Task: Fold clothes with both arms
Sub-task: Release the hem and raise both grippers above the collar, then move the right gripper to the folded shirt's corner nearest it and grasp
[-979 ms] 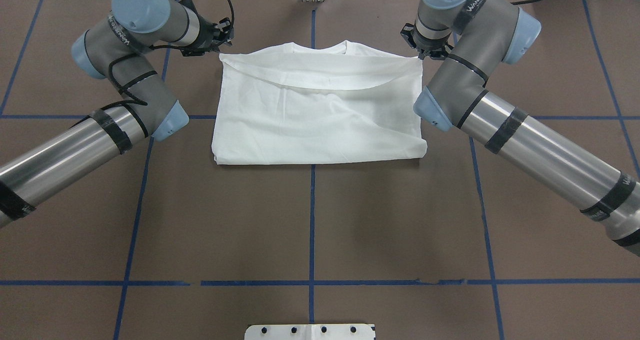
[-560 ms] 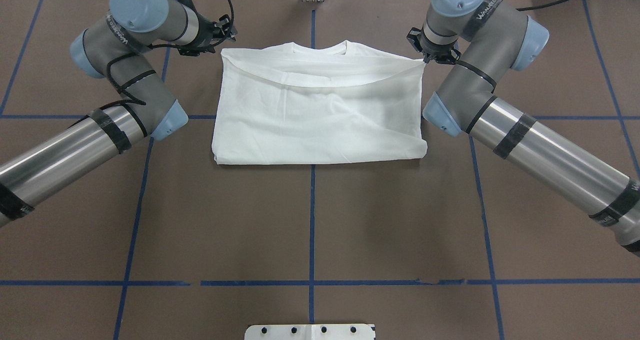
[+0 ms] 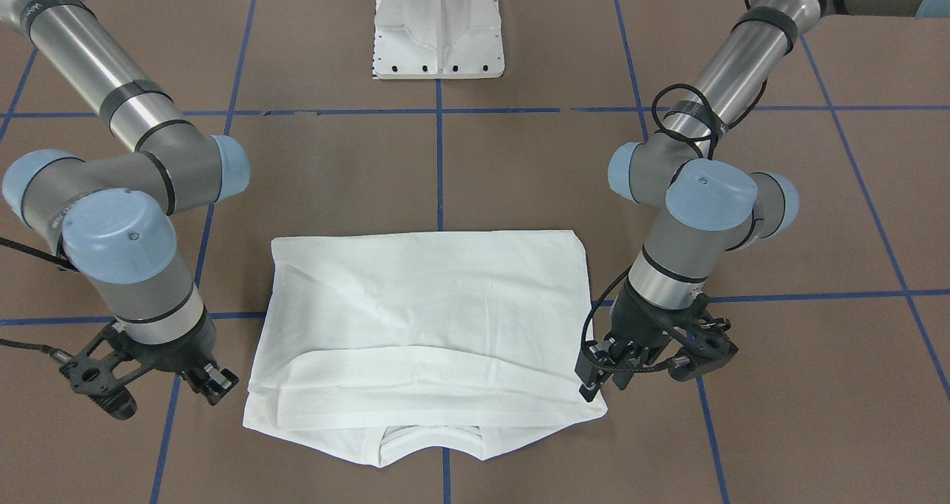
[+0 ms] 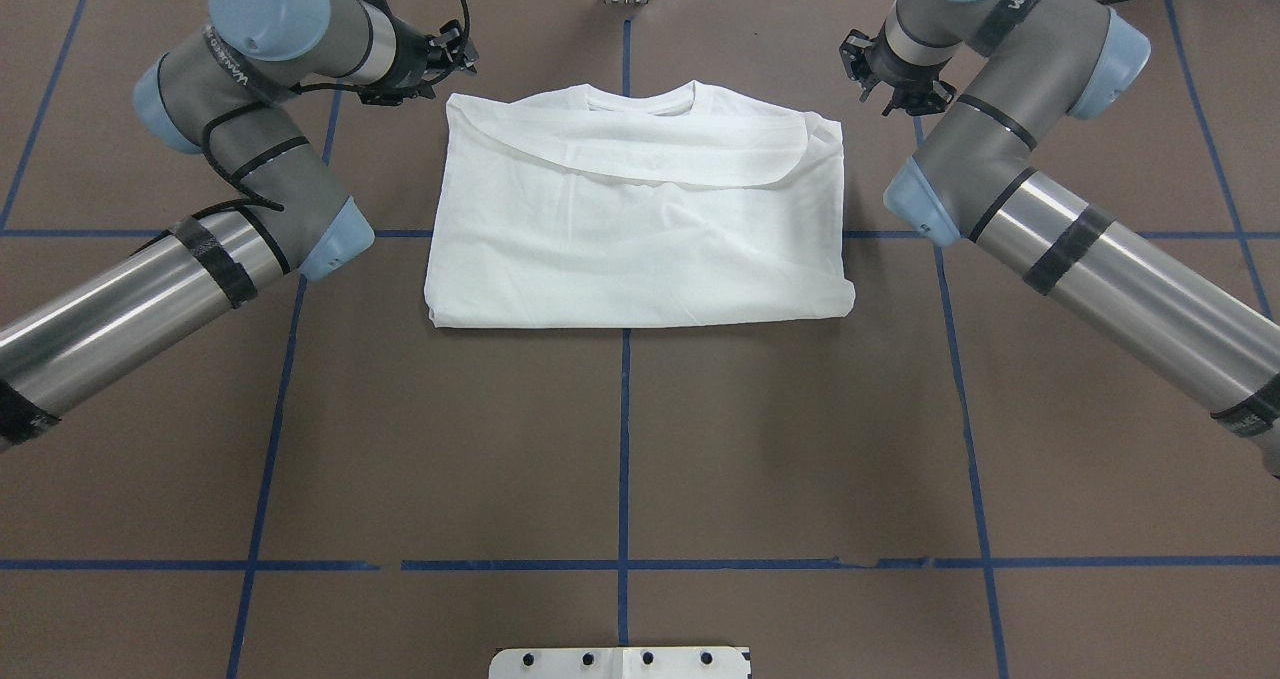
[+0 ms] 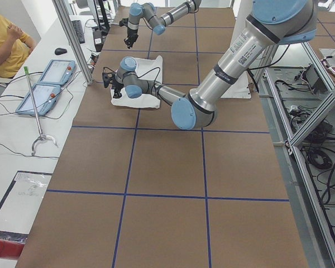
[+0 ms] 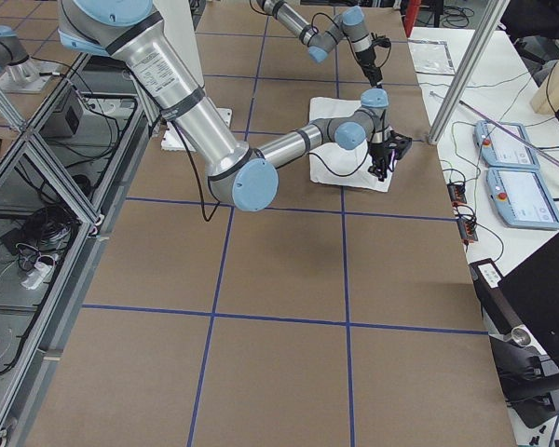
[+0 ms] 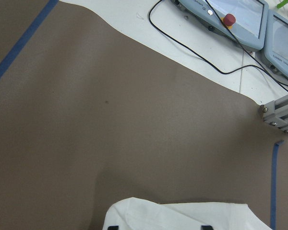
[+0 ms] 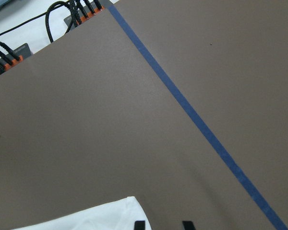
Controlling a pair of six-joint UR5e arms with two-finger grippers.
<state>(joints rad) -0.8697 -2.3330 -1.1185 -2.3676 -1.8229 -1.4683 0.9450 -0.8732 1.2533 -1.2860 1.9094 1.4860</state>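
A folded white shirt (image 4: 640,239) lies flat on the brown table (image 4: 620,439), collar at the far edge. The left gripper (image 3: 597,381) sits at its far left corner, jaws spread. The right gripper (image 3: 211,381) hangs just beside the far right corner, jaws parted, holding nothing.

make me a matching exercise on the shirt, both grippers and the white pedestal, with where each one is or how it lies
1 white shirt
2 left gripper
3 right gripper
4 white pedestal

a at a far corner of the shirt
b at the robot's edge of the table
c off the cloth, over bare table
d folded, collar away from the robot

Pairs: 1-d, 2-a, 3-c, 4-b
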